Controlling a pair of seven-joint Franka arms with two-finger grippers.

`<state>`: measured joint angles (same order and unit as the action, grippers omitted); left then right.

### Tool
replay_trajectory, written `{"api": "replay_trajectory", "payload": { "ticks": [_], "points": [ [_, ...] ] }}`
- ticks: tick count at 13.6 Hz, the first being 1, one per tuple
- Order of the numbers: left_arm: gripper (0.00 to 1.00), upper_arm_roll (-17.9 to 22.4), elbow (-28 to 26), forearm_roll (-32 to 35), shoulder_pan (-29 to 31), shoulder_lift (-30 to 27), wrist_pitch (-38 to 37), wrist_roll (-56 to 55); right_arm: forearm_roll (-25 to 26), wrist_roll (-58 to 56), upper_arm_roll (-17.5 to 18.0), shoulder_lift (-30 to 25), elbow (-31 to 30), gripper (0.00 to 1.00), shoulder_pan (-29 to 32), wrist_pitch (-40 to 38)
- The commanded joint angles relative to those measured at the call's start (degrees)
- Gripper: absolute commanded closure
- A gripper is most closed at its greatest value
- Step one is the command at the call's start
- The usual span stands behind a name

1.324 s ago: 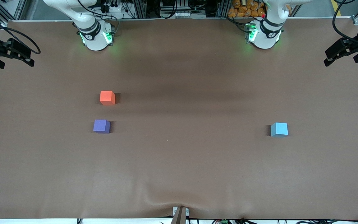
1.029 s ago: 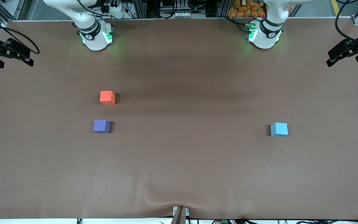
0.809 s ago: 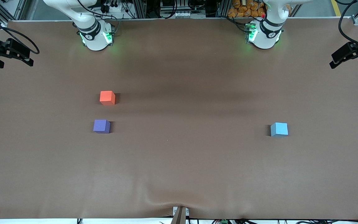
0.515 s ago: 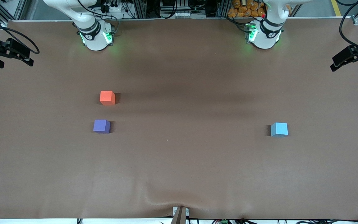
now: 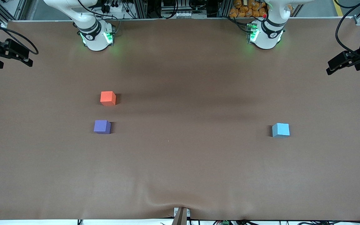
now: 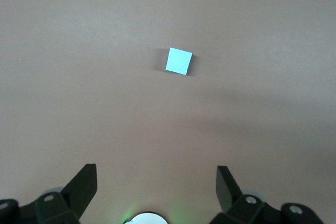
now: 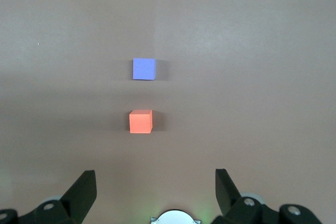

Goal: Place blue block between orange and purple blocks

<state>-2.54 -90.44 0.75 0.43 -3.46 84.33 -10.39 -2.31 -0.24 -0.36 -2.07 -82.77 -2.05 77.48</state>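
Front view, read from the right arm's end of the table to the left arm's end. The right end effector (image 5: 27, 61) hangs high over the table's (image 5: 180, 168) edge at that end, its fingers (image 7: 84, 190) spread wide and holding nothing; this arm waits. The orange block (image 5: 107, 98) and the purple block (image 5: 102, 127) sit near each other but apart, with a gap between them about wide enough for one more cube; the purple block lies at roughly 6 o'clock from the orange one, nearer the front camera. The blue block (image 5: 280, 130) rests flat on the table well apart from the pair, at about 3 o'clock from the purple block, toward the left arm's end. The left end effector (image 5: 331, 67) is up in the air over the table's edge at that end, released and empty, with the blue block at about 7 o'clock from it. In the left wrist view the blue block (image 6: 179, 61) appears ahead of the parted fingers (image 6: 227, 184) and turned slightly askew to them. The cube looks light, matte and probably stiff or faintly yielding, so it is unlikely to slip or break; a sound hold would be on two opposite vertical faces, low and centred, after the wrist is turned to square with them. The narrow gap will probably demand a straight descent.
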Motion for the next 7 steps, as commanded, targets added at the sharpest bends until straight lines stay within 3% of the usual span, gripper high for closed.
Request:
{"api": "replay_trajectory", "payload": {
  "ticks": [1,7],
  "points": [
    [0.0,-0.2,-0.8,0.9,-0.2,1.0,0.5,0.5,-1.2,0.8,0.5,0.0,0.4,0.0,0.8,-0.6],
    [0.0,-0.2,-14.6,0.9,0.4,0.8,14.5,0.5,-1.1,0.7,-0.3,0.0,0.4,0.0,-0.3,-0.6]
  ]
}}
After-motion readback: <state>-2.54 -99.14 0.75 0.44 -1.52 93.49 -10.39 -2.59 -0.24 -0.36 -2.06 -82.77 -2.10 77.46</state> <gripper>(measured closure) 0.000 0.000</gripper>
